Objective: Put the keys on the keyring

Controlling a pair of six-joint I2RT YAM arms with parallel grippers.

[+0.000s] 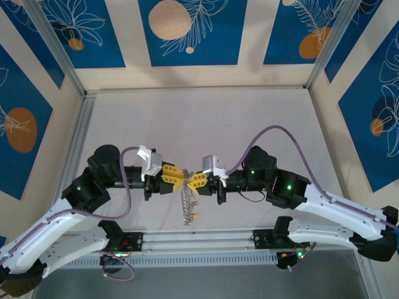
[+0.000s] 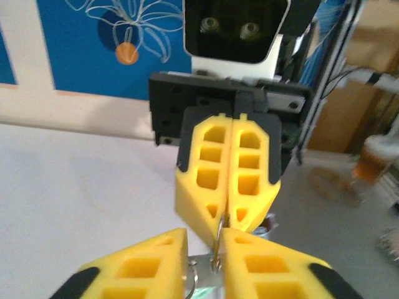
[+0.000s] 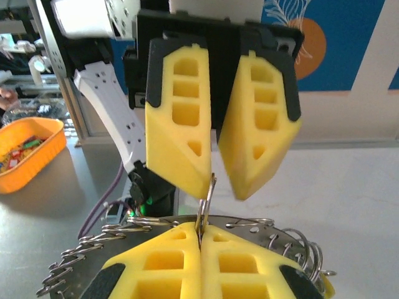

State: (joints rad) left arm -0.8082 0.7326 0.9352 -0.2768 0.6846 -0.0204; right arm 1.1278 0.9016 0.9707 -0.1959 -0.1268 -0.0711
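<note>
Right wrist view: my right tool (image 3: 199,235) clamped shut on thin wire loop (image 3: 207,196). Just beyond, my left tool (image 3: 219,187) slightly parted, loop beside one fingertip, not pinched. Far left, orange tray (image 3: 28,149). Top view adds: keyring (image 1: 188,200) dangling under both meeting tools, above tabletop (image 1: 249,124) near edge.

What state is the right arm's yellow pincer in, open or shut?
Shut: the yellow right pincer shows no gap, pinching a thin silver wire ring.
</note>
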